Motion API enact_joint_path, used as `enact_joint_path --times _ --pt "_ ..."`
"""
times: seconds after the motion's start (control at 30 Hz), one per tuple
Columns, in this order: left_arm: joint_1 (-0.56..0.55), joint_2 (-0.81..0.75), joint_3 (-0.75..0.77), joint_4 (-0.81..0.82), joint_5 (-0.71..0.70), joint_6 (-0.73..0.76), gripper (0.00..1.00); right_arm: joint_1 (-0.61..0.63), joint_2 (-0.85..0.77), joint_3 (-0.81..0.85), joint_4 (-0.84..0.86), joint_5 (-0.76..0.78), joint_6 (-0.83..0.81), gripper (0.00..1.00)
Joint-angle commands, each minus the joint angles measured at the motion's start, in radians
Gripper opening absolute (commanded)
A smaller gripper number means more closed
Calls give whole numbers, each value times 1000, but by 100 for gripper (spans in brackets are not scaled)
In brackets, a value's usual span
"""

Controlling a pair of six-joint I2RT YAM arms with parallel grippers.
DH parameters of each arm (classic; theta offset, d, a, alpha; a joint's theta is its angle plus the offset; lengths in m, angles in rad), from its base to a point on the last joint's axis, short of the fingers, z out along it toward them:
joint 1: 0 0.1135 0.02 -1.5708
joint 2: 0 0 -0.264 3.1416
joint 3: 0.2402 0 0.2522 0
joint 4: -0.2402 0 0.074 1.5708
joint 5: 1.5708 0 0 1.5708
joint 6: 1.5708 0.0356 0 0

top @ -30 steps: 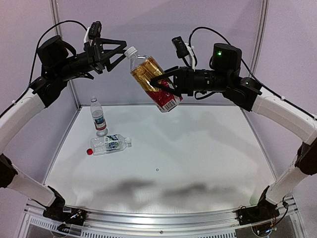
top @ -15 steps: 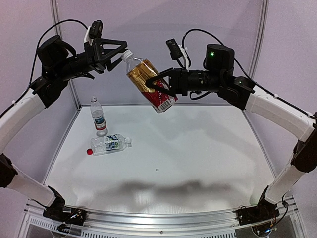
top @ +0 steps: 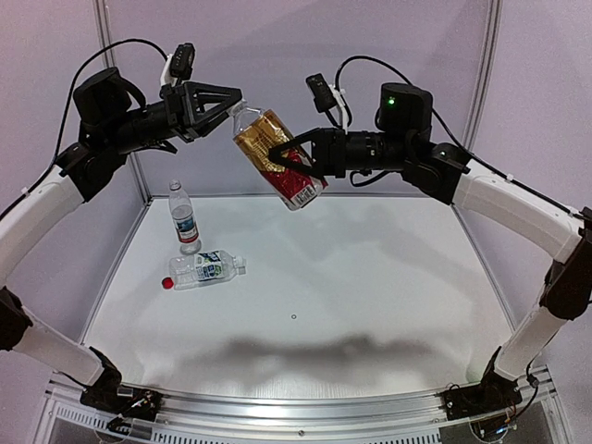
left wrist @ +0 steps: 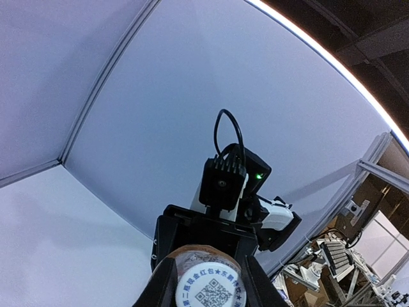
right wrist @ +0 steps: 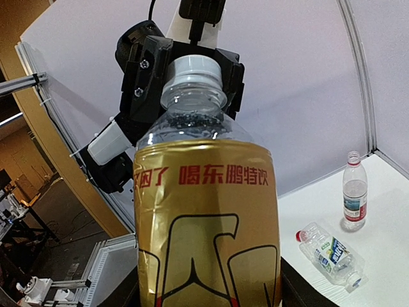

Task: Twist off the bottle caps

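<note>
Above table (top: 370, 277), cap (right wrist: 192, 67) inside left gripper (top: 232, 101)

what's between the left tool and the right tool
The amber bottle, held by the right tool; its cap is at the left tool. Top view.

The pale, faintly glossy worktop (top: 370, 277) carries two bottles, both towards its far-left corner and close to the left edge. A clear water bottle with a blue-white-red label (top: 183, 217) stands upright with its cap off. Just nearer than it a clear bottle with a green-blue label (top: 205, 268) lies on its side roughly parallel to the near edge, its neck pointing right, a loose red cap (top: 168, 283) by its base. A tiny dark speck (top: 293, 316) sits alone near the middle, towards the near edge.
</note>
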Motion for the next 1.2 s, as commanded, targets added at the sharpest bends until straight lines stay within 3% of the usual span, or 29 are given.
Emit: enact_joint_path --times 0.0,0.13,0.33,0.57,0.8,1.03,1.17 --pt "-7 -27 -2 -42 -40 11 16 -9 28 30 8 9 -5 58" --pt "-10 -26 9 -175 -151 23 13 -8 43 55 -50 114 -47 59" --pt "-41 12 46 -369 -442 -70 13 6 127 181 -256 392 -221 58" --pt "-65 97 95 -427 -507 -147 15 37 160 179 -292 476 -320 58" --pt "-58 70 105 -458 -570 -101 37 40 151 167 -273 458 -313 58" --pt "-9 -28 63 -411 -588 8 83 40 118 130 -231 382 -244 58" --pt "46 -117 -36 -320 -492 79 91 40 89 108 -202 368 -191 58"
